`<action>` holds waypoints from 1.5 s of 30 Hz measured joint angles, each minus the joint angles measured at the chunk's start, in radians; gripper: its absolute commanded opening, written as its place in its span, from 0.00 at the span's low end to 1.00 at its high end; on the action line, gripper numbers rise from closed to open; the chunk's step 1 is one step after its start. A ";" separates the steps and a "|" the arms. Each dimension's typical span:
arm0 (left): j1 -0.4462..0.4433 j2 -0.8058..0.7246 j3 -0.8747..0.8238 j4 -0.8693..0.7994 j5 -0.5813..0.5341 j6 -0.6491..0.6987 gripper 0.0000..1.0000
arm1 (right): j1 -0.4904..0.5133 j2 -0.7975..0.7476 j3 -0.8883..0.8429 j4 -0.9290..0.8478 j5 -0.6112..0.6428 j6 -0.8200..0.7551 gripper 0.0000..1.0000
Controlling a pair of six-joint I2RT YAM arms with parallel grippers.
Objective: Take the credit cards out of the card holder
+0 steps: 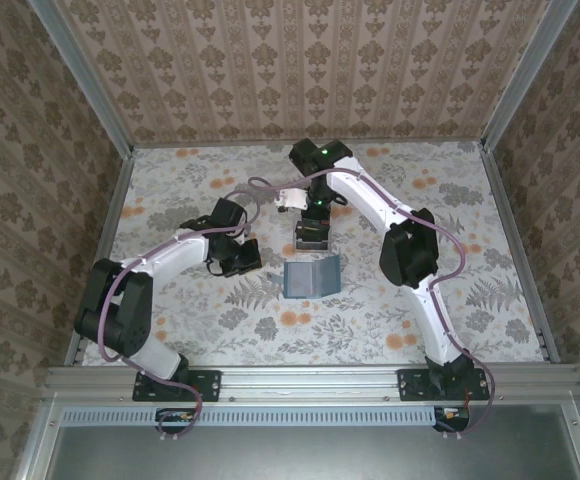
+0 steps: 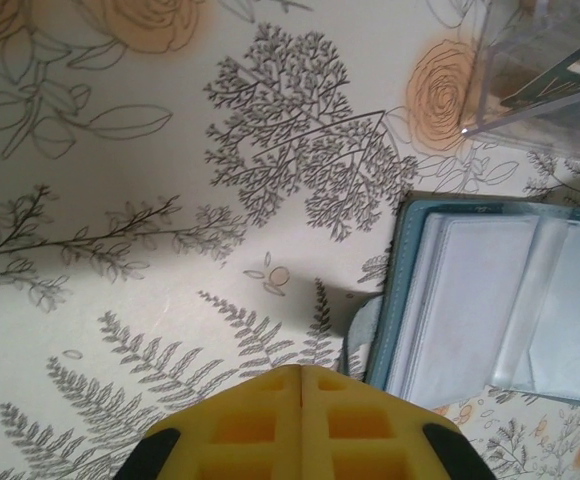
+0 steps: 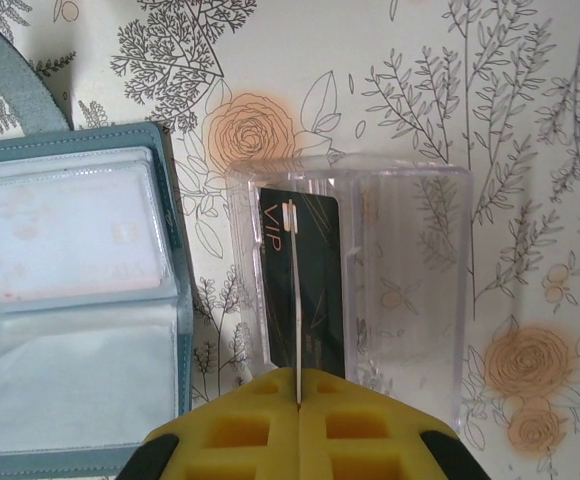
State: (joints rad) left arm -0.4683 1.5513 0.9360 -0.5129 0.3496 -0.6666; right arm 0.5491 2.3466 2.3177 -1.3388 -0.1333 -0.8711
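While its partner handles the cards, the left tool (image 2: pixel 300 388) hangs low over the flower-printed surface (image 2: pixel 170 150). Its yellow fingers are pressed together on nothing, and it sits near the card holder, apparently parked there to stay out of the way.

The card holder (image 1: pixel 310 277) lies open in the middle of the surface, teal outside with cloudy clear sleeves inside. The right wrist camera shows one pale card (image 3: pixel 65 235) in the upper sleeve, while the lower sleeve looks empty.

Behind it stands a clear plastic box (image 3: pixel 410 280), evidently the drop-off point, with a black card (image 3: pixel 320 280) marked VIP in gold already inside it. The right tool (image 3: pixel 298 392) hovers directly above that box, clamped on a thin white card (image 3: pixel 293 290). That card is held edge-on, so it appears as little more than a bright line across the black one. The upright grip seems chosen so the card can slide straight down between the box walls.

Judged from this, the job is partway done, with at least one card left in the card holder. Whether more sit behind it cannot be told.
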 measured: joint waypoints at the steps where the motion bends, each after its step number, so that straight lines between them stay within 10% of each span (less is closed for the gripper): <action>1: 0.001 -0.006 -0.008 0.000 0.000 0.000 0.07 | 0.002 0.011 0.012 -0.008 0.001 -0.006 0.00; 28: 0.038 -0.022 -0.013 -0.032 -0.002 0.002 0.07 | 0.019 0.103 0.038 -0.004 0.069 0.004 0.24; 45: -0.092 0.024 0.090 -0.023 -0.003 0.002 0.07 | 0.019 -0.306 -0.433 0.326 0.101 0.309 0.30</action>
State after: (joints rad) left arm -0.5606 1.5757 1.0256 -0.5362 0.3466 -0.6651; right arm 0.5678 2.0407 1.8847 -1.0130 -0.0319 -0.5621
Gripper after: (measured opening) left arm 0.075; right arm 0.294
